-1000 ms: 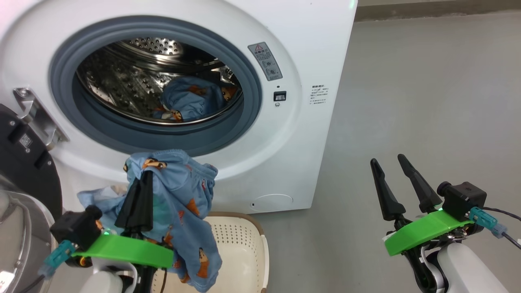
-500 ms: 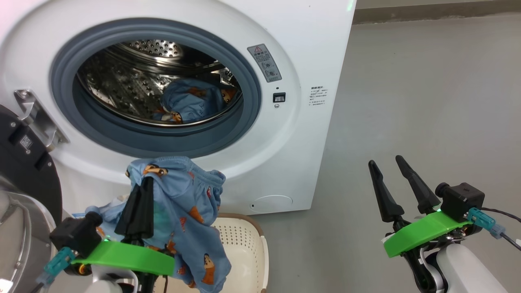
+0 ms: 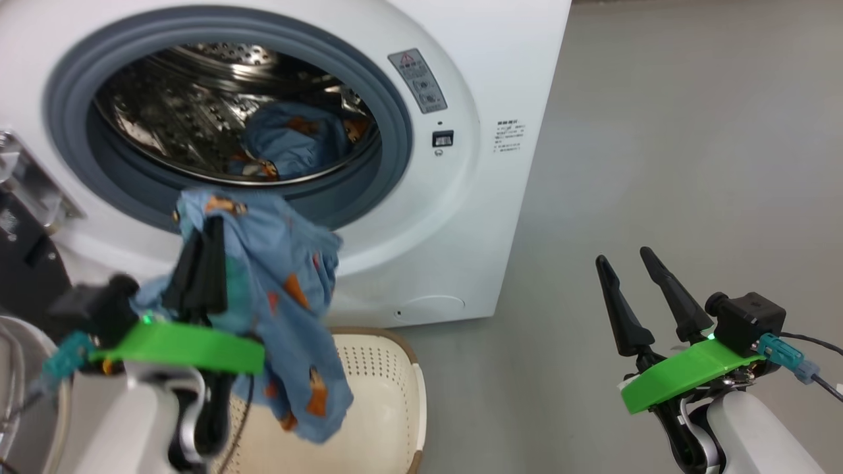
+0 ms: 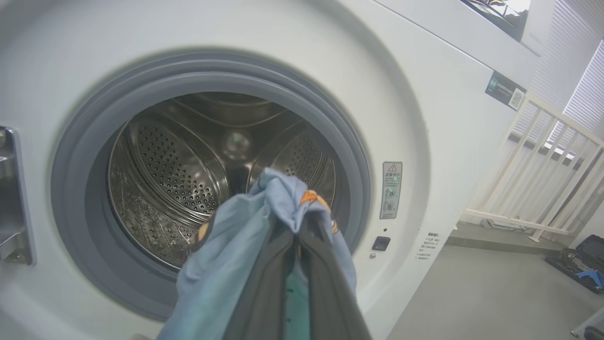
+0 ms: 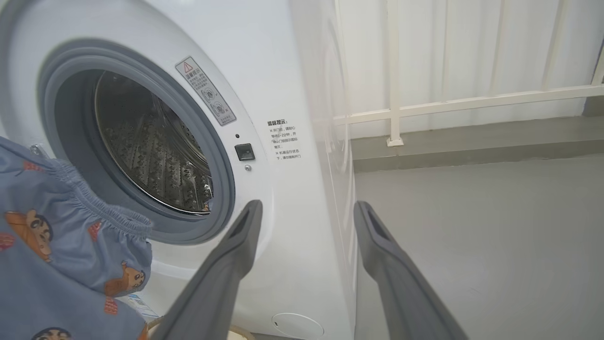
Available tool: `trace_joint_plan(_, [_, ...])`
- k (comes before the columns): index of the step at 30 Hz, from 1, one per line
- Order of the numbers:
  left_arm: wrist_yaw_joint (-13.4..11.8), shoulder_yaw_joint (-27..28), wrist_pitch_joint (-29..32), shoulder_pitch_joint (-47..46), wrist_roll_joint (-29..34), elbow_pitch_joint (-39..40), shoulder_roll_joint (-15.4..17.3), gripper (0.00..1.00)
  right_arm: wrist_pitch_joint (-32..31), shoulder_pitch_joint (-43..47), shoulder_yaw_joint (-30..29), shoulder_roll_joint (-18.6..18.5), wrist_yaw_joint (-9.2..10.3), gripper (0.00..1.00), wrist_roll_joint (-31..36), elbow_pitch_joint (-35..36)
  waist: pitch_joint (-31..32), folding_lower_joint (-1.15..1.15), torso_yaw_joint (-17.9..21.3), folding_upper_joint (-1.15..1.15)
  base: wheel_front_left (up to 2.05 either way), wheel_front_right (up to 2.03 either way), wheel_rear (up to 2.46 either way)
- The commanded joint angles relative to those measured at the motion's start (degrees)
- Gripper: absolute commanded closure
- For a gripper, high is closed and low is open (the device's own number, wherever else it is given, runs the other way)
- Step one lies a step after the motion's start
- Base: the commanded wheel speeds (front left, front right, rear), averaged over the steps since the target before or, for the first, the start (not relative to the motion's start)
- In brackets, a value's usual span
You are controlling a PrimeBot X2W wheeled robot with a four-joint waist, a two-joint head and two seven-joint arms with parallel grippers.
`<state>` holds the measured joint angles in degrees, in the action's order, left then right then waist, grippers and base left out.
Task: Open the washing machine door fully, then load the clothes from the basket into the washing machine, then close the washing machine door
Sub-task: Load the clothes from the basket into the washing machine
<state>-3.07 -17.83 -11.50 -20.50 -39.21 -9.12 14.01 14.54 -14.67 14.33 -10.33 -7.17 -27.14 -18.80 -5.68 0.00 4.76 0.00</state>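
Note:
The washing machine [image 3: 500,66] stands with its door [image 3: 23,263] swung open at the left. One piece of the clothes [image 3: 290,141] lies inside the steel drum [image 4: 179,174]. My left gripper [image 3: 201,224] is shut on a light-blue printed garment [image 3: 283,276], holding it up in front of the lower rim of the grey gasket. The cloth drapes down over the cream basket [image 3: 388,368]. In the left wrist view the left gripper [image 4: 302,226] points into the drum with the garment [image 4: 236,245] bunched over its tips. My right gripper [image 3: 624,257] is open and holds nothing, over the floor to the right.
Grey floor [image 3: 691,164] stretches to the right of the machine. A white railing [image 5: 391,113] runs behind it. The door's metal hinge [image 3: 26,184] sticks out at the left of the opening. A dark case [image 4: 578,264] lies on the floor far right.
The left gripper has lifted the garment from below the opening up to the gasket's lower rim. The head camera has shifted a little. The right gripper has stayed where it was.

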Motion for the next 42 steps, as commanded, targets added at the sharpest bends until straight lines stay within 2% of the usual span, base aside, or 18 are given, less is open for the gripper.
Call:
trace_joint_plan(1, [0.19,2.40,0.39,-4.47,0.64,-0.47,1.98,1.00,0.46,-1.37,0.93,-0.17,-0.32,0.00,0.27,1.68,-2.07,0.00,1.17,0.00,0.00,0.00,0.00])
trace_joint_plan(6, [1.33,3.24,1.03,-12.45,0.40,-7.73,2.64,1.00,0.46,-2.74,0.99,0.25,-0.32,0.00,0.77,2.32,-6.28,0.00,3.41,0.00,0.00,0.00,0.00])
trace_joint_plan(14, [3.93,3.31,1.63,-26.77,1.29,-25.30,4.04,1.00,0.46,-4.85,0.24,1.14,-0.32,0.00,1.80,3.84,-15.19,0.00,7.80,0.00,0.00,0.00,0.00])
trace_joint_plan(19, [5.46,2.92,0.71,-36.02,2.43,-35.81,4.81,1.00,0.46,-6.35,0.00,2.60,-0.32,0.00,2.36,5.23,-21.27,0.00,10.32,0.00,0.00,0.00,0.00])
trace_joint_plan(26, [6.69,2.26,-0.36,-47.56,4.19,-46.15,6.90,1.00,0.46,-7.53,-0.07,4.78,-0.32,0.00,2.83,6.52,-28.21,0.00,14.35,0.00,0.00,0.00,0.00])
trace_joint_plan(31, [6.77,1.42,-2.06,-53.24,6.41,-48.52,8.68,1.00,0.46,-7.57,0.10,5.68,-0.32,0.00,2.91,6.90,-30.73,0.00,16.54,0.00,0.00,0.00,0.00])
trace_joint_plan(36, [4.99,3.36,-3.39,-59.18,7.54,-48.16,9.69,1.00,0.46,-7.69,0.67,6.49,-0.32,0.00,2.76,7.04,-32.26,0.00,18.50,0.00,0.00,0.00,0.00])
trace_joint_plan(39, [3.21,7.35,-3.46,-60.70,9.07,-41.93,10.46,1.00,0.46,-7.83,0.42,6.81,-0.32,0.00,2.65,7.28,-32.84,0.00,19.13,0.00,0.00,0.00,0.00])
trace_joint_plan(42, [2.09,12.12,-3.48,-59.23,11.45,-35.59,9.92,1.00,0.46,-7.87,0.24,7.01,-0.32,0.00,2.72,7.29,-32.96,0.00,19.27,0.00,0.00,0.00,0.00])
